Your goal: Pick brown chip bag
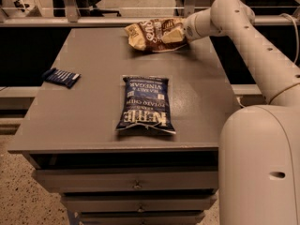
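The brown chip bag [151, 33] is crinkled, with tan ends and white lettering, and is at the far edge of the grey table [93, 102], right of centre. My gripper [174, 34] reaches in from the right and is closing on the bag's right end. The bag looks tilted, with its right end raised a little off the table top. My white arm [243, 36] runs from the gripper back to the right front.
A dark blue Kettle chip bag [145, 105] lies flat in the middle of the table. A small flat blue packet [61, 77] lies near the left edge. A metal rail [93, 20] runs behind the table. Drawers [136, 184] sit below its front edge.
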Tool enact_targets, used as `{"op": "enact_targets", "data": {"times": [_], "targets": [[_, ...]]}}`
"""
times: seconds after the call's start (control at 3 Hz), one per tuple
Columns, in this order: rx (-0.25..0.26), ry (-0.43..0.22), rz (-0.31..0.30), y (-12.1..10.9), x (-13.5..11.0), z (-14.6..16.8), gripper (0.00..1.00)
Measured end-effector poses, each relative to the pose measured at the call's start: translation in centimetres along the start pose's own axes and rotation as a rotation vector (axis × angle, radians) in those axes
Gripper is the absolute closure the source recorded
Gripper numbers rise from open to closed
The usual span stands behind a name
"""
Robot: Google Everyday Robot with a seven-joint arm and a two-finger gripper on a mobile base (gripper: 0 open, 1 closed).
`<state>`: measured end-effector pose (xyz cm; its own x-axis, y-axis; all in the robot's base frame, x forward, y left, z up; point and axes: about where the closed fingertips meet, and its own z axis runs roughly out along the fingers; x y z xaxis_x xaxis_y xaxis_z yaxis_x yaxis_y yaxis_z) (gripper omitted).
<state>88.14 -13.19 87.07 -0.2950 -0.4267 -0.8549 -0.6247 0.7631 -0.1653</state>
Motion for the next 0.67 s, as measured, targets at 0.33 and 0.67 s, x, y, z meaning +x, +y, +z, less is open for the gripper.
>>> {"op": "enact_targets", "data": {"times": [0.33, 0.67], "targets": [[0.0, -0.011, -0.007, 0.1, -0.3, -1.1, 0.65], [-0.021, -0.066, -0.021, 1.3, -2.2, -3.6, 0.88]]}}
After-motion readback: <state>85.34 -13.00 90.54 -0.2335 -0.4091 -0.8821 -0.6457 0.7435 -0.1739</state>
